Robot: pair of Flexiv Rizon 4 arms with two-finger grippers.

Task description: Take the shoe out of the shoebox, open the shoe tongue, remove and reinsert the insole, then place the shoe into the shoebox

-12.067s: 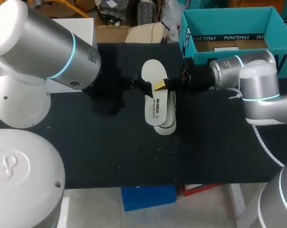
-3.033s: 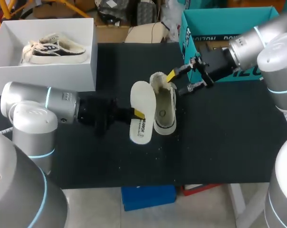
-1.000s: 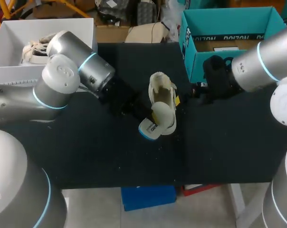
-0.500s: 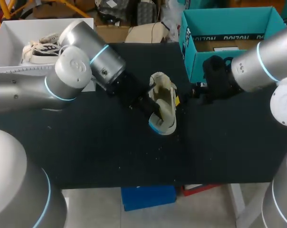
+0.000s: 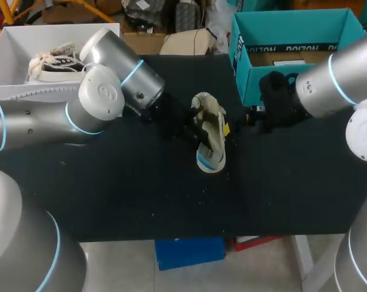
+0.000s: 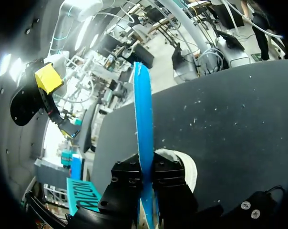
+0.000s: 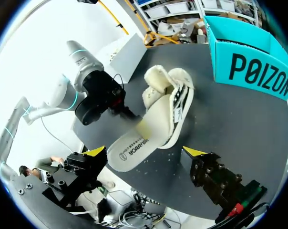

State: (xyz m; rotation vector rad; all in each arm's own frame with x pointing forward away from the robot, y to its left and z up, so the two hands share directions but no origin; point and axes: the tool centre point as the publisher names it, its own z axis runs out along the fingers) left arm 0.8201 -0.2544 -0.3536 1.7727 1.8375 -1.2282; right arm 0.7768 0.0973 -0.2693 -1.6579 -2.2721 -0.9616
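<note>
Now reinserting: L claw (image 6: 145, 164) grips white, blue-backed insole (image 6: 143, 129) angled into cream sneaker (image 7: 170, 102); R claw (image 7: 145, 151) open. Nxt: slide fully in, flatten.

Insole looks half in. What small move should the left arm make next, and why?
Probably slide the insole further toward the toe. The left gripper is shut on it and its front is inside the shoe, but its rear end sticks out. The right gripper is open, not steadying the shoe.
</note>
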